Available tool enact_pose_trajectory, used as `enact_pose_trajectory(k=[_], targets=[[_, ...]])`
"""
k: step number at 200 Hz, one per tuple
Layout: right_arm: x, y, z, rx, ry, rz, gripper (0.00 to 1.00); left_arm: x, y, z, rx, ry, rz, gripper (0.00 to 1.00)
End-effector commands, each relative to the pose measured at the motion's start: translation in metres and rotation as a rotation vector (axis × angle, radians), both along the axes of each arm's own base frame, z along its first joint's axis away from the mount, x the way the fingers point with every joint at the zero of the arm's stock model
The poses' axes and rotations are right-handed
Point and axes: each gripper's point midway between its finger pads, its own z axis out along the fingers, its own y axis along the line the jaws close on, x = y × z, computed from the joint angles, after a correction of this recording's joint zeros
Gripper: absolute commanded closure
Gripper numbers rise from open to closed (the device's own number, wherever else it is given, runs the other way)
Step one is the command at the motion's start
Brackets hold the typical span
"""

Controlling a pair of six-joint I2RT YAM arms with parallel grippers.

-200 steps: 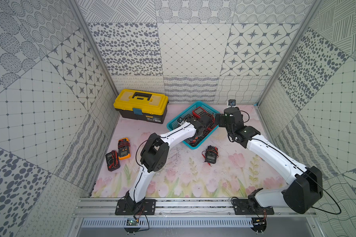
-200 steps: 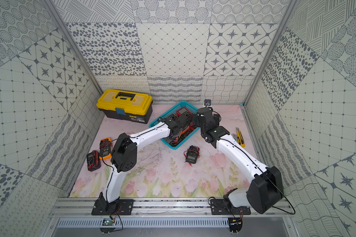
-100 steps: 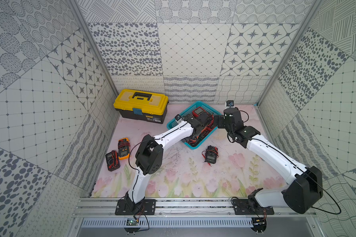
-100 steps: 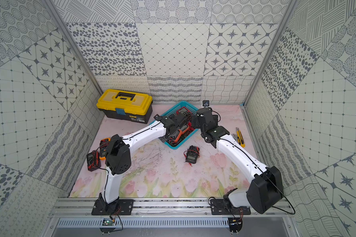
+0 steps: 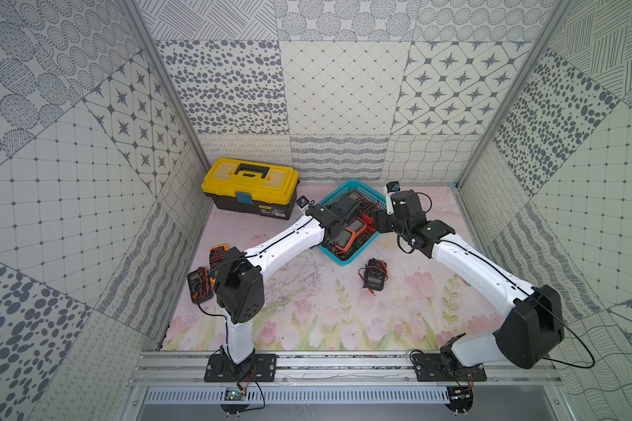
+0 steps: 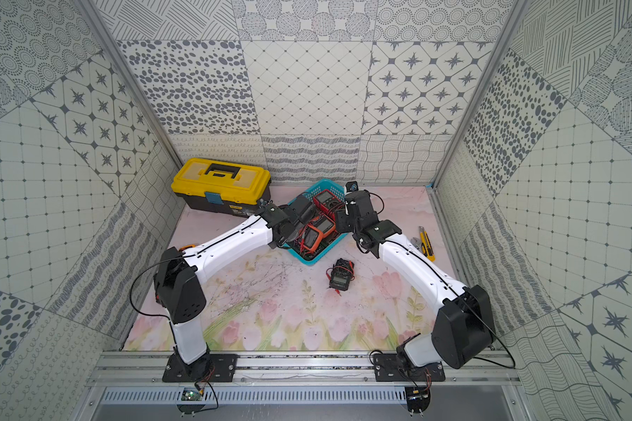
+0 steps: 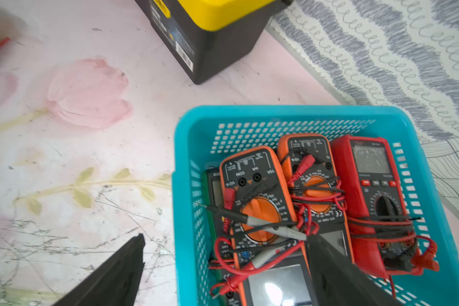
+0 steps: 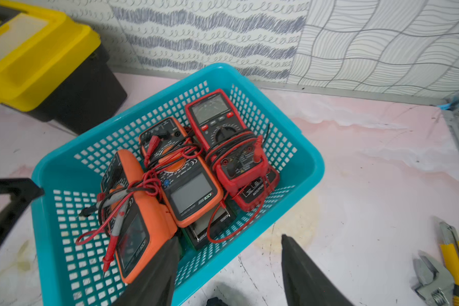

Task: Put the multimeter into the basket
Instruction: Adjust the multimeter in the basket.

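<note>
Closing partway, right gripper (image 8: 229, 237) hovers well above basket (image 8: 309, 159) wall, holding nothing; left gripper (image 7: 225, 235), open and empty, retreats: multimeter (image 7: 257, 201) looks delivered.

The basket (image 7: 276, 112) is turquoise — the toolbox (image 5: 267, 184) yellow-lidded.

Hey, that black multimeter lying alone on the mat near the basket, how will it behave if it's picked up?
The black multimeter is a boxy case lying flat, so it probably stays rigid and won't roll. Its leads are wound around it with loops sticking out; those may flop or snag the basket rim.
</note>
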Motion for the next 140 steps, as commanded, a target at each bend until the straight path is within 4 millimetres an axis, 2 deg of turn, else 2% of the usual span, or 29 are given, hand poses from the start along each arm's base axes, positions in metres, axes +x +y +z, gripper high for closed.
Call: enact_pose_trajectory(k=[1,17,33,48,83,107,140], targets=[[-0.008,0.041,-0.006,0.039,0.064,0.166,0.43,-0.004,0.035,0.005,0.024,-0.025,-0.004,0.01],[-0.013,0.061,-0.016,0.021,0.119,0.244,0.44,-0.010,0.048,-0.007,0.005,0.001,-0.011,0.01],[-0.012,0.072,-0.027,0.005,0.176,0.291,0.44,-0.014,0.052,-0.019,-0.016,0.026,-0.076,0.01],[-0.008,0.076,-0.037,-0.022,0.211,0.304,0.44,-0.018,0.049,-0.030,-0.044,0.039,-0.165,0.01],[0.002,0.084,-0.057,-0.036,0.299,0.327,0.45,-0.023,0.020,-0.035,-0.152,-0.085,-0.437,0.01],[0.004,0.087,-0.071,-0.019,0.354,0.327,0.52,-0.031,0.020,-0.041,-0.214,-0.098,-0.462,0.01],[-0.006,0.098,-0.088,0.031,0.432,0.370,0.59,-0.033,0.013,-0.053,-0.218,-0.027,-0.491,0.01]])
